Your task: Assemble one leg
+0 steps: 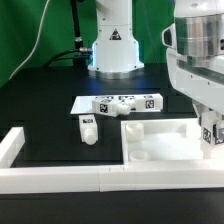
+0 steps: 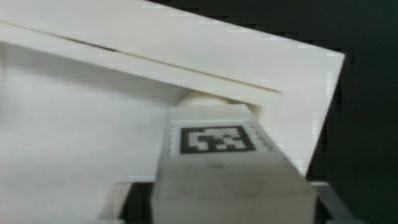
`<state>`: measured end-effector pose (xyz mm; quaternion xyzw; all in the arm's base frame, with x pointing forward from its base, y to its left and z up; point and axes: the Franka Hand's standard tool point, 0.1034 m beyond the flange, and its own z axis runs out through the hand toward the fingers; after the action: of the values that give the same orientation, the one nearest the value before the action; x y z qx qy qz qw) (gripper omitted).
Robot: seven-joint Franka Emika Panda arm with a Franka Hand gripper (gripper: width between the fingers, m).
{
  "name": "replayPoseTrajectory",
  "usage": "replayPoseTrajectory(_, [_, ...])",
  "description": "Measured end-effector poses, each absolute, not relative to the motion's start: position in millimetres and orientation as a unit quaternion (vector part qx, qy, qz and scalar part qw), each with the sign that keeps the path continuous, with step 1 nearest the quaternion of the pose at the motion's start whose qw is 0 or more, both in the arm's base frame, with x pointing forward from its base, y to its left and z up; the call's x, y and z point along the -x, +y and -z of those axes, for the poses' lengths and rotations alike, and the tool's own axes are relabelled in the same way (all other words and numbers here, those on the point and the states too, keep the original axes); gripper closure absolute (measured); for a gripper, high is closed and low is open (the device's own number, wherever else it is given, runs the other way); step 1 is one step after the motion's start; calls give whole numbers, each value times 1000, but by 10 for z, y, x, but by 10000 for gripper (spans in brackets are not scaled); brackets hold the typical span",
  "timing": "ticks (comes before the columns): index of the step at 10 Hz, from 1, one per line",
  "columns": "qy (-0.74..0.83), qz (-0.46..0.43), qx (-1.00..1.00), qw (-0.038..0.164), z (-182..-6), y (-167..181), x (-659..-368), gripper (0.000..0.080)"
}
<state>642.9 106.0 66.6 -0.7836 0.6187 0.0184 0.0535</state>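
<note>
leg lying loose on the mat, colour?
White, the leg; exterior view shows it best.

Arm low at the exterior view's right, tool [image 1: 211, 133] pointing down, jaws' spread unclear.

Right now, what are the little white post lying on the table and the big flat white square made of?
The small white stubby leg looks like smooth matte plastic: even colour, rounded edges, no grain. The large flat white square panel with a raised rim seems the same moulded plastic, though painted wood can't be ruled out.
</note>
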Motion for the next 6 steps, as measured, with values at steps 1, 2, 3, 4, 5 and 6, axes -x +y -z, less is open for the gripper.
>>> replayPoseTrajectory(1, [615, -18, 787, 54, -666, 1057, -6430, 496])
replayPoseTrajectory(2, [587, -16, 808, 52, -659, 1071, -6424, 496])
replayPoseTrajectory(3, [519, -12, 853, 47, -638, 1145, -6393, 270])
replayPoseTrajectory(4, [422, -15, 905, 46, -631, 1202, -6362, 270])
replayPoseTrajectory(5, [385, -20, 922, 43, -644, 1275, -6324, 178])
replayPoseTrajectory(6, [389, 9, 920, 52, -699, 1312, -6335, 157])
